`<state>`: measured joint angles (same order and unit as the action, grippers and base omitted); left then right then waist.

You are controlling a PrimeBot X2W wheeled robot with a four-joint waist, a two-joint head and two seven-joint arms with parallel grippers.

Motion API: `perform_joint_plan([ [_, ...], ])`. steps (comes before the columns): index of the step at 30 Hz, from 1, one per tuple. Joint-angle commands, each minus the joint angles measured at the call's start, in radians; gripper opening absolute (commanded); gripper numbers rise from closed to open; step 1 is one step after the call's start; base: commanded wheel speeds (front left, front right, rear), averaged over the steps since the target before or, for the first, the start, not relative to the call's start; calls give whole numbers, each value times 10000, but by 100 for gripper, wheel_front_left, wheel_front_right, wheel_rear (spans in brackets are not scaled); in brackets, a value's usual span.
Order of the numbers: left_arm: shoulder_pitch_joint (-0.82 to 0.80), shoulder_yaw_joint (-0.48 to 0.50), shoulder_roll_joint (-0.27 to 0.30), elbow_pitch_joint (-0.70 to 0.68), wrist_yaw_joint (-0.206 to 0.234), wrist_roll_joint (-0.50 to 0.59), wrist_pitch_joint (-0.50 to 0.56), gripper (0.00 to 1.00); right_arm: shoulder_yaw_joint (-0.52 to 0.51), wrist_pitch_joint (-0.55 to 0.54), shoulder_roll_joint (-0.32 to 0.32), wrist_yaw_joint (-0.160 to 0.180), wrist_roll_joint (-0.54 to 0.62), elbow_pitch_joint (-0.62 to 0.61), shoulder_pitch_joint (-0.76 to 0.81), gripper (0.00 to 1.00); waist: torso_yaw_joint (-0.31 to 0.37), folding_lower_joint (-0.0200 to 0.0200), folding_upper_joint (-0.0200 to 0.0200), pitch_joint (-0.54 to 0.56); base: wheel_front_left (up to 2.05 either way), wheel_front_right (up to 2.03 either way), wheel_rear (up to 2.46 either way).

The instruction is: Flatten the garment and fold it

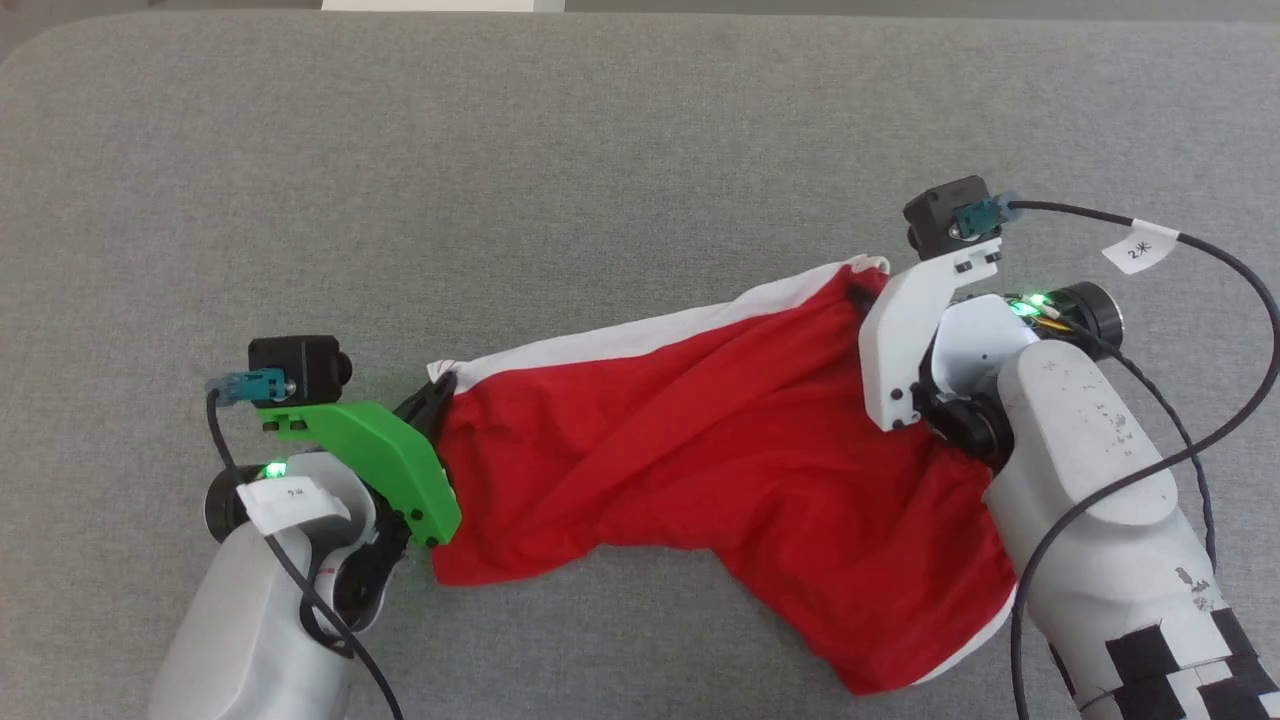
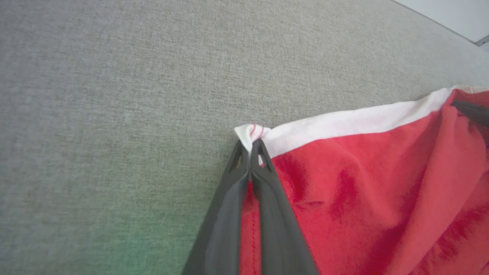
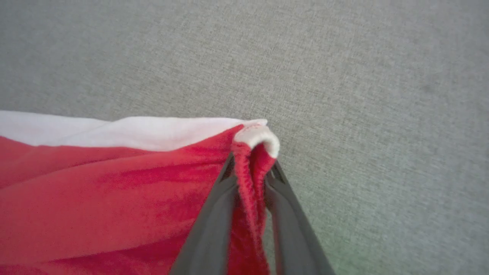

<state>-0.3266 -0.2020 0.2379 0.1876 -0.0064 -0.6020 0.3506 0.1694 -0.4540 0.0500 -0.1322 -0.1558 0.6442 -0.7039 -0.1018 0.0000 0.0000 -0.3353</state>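
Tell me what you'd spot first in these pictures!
The bright red thin-fabric shorts with white trim bands jump out, stretched across the middle of the grey cloth-covered surface. The left gripper pinches a white corner at one end, and the right gripper is closed on bunched red fabric at the other. A bright green plastic bracket sits on the left wrist.

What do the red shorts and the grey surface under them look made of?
The shorts: thin, soft matte knit, possibly cotton or a blend; it drapes in loose folds. The surface: grey woven upholstery-like cloth, matte; fine weave grain shows.
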Motion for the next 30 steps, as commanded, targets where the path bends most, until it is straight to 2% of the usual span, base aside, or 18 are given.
perform_joint_plan([
  [1,101,49,-4,20,60,-121,-73,0,53,139,3,15,-123,69,-198,0,29,0,0,40,0,0,0],
  [7,-238,303,-141,-143,-52,-494,-318,0,172,380,3,15,-952,-238,-520,0,103,0,0,279,0,0,0],
  [9,-684,386,18,-166,-73,-451,-284,0,104,267,3,15,-1397,-441,-776,0,105,0,0,335,0,0,0],
  [17,-4252,693,806,708,-75,-45,113,0,-553,-676,3,15,-2581,-1222,-3444,0,249,0,0,37,0,0,0],
  [18,-4713,732,905,858,-38,44,120,0,-518,-661,3,15,-2430,-1246,-3876,0,311,0,0,-38,0,0,0],
  [20,-5717,839,1060,1166,40,201,18,0,-358,-520,3,15,-1963,-1233,-4763,0,425,0,0,-199,0,0,0],
  [24,-7499,879,1324,1719,91,607,-356,0,-289,152,3,15,-1821,-911,-6332,0,566,0,0,-470,0,0,0],
  [30,-9390,947,1522,2458,79,1087,-1490,0,-553,1874,3,15,-1558,25,-8159,0,579,0,0,-787,0,0,0],
])
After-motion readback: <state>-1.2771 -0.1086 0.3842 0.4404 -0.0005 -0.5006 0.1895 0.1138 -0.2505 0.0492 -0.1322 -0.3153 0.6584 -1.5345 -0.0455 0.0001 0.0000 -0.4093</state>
